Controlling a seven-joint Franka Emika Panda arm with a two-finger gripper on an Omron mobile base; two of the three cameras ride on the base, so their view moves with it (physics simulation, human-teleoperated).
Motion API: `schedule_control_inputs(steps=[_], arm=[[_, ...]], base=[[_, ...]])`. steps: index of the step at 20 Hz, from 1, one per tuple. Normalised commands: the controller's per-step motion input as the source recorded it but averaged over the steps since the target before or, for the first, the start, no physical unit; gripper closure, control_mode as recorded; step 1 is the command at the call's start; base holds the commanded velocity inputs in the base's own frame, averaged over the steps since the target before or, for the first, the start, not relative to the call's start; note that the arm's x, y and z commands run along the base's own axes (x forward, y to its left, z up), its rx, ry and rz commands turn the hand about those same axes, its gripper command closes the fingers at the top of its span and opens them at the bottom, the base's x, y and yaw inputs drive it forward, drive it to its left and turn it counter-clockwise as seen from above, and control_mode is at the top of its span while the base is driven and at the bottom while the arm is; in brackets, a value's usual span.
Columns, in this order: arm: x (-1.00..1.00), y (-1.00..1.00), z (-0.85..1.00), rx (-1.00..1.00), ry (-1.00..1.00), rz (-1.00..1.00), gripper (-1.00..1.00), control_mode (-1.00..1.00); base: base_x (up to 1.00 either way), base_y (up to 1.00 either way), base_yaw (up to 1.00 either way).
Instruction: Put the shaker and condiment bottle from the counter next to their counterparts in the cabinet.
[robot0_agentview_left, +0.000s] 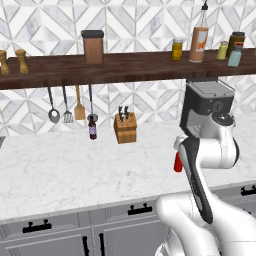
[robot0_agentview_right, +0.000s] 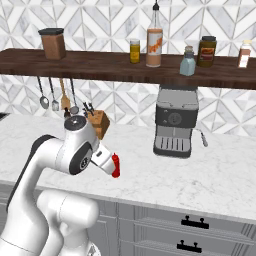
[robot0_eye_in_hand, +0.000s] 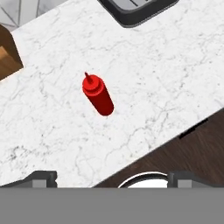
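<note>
Red condiment bottle (robot0_eye_in_hand: 98, 95) standing upright on the white marble counter (robot0_eye_in_hand: 166, 74), centre-left of the hand view, nozzle pointing toward the upper left of the frame. Same bottle peeking out red behind the arm's forearm in the left base view (robot0_agentview_left: 177, 162), lower right of centre, and just beside the white wrist in the right base view (robot0_agentview_right: 115, 165), lower left of centre. Nothing touching it. Gripper (robot0_eye_in_hand: 112, 178) hovering above, fingertips (robot0_eye_in_hand: 43, 178) spread wide at the bottom edge of the hand view, jaws released, grasping nothing. Pale blue-grey shaker (robot0_agentview_right: 188, 64) already up on the dark wooden cabinet (robot0_agentview_right: 100, 67) shelf, upper right in the right base view, between the tall bottle with orange label (robot0_agentview_right: 154, 40) and a dark jar (robot0_agentview_right: 207, 51). Small yellow jar (robot0_agentview_right: 134, 51) left of the tall bottle. Brown canister (robot0_agentview_right: 53, 43) far left on the shelf. Below the shelf: coffee machine (robot0_agentview_right: 175, 122) on the counter, right of centre; knife block (robot0_agentview_left: 125, 127) and hanging utensils (robot0_agentview_left: 65, 107) in the left base view.
</note>
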Motion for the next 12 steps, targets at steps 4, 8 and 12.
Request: schedule_control_inputs(steps=[4, 8, 12], arm=[[0.0, 0.0, -0.11, 0.0, 0.0, 0.0, -1.0, -1.0], [0.15, 0.0, -0.05, -0.01, 0.0, 0.0, -1.0, -1.0], [0.42, -0.02, 0.0, 0.0, 0.0, 0.0, -1.0, -1.0]], base=[[0.0, 0.0, 0.0], [0.0, 0.0, 0.0], [0.0, 0.0, 0.0]])
